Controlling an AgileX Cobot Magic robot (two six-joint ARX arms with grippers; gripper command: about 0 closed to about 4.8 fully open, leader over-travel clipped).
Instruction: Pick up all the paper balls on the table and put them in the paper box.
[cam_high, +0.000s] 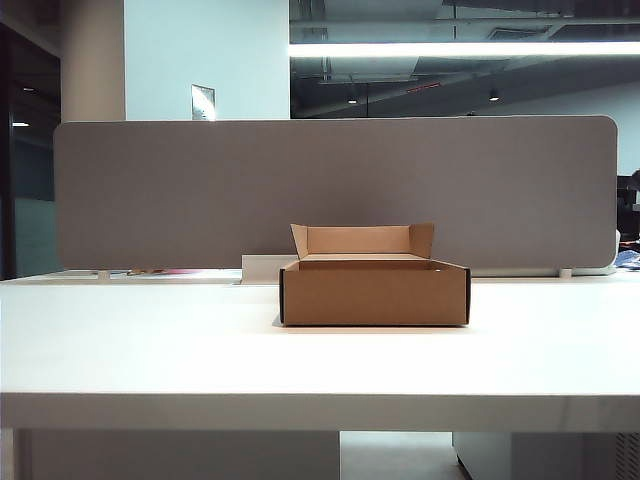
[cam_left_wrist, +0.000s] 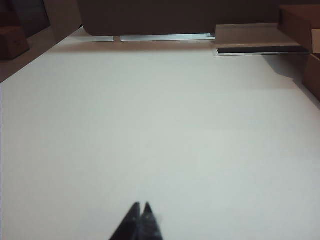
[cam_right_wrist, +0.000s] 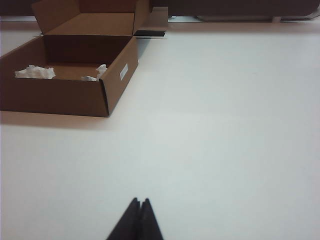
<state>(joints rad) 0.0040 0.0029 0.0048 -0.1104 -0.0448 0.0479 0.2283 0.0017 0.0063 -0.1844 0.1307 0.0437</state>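
We see crumpled white paper balls (cam_right_wrist: 35, 72) inside the shallow brown cardboard paper box (cam_right_wrist: 70, 95) at twelve o'clock on the smooth white table (cam_high: 150, 350) — left gripper (cam_left_wrist: 140, 207) and right gripper (cam_right_wrist: 140, 202) hover, jaws pinched together, empty.

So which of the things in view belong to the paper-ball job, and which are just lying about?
Job:
- paper balls, in the box
- paper box
- table
- left gripper, shut, empty, above bare table
- right gripper, shut, empty, short of the box

Lying about:
- grey divider panel
- flat white slab by the panel
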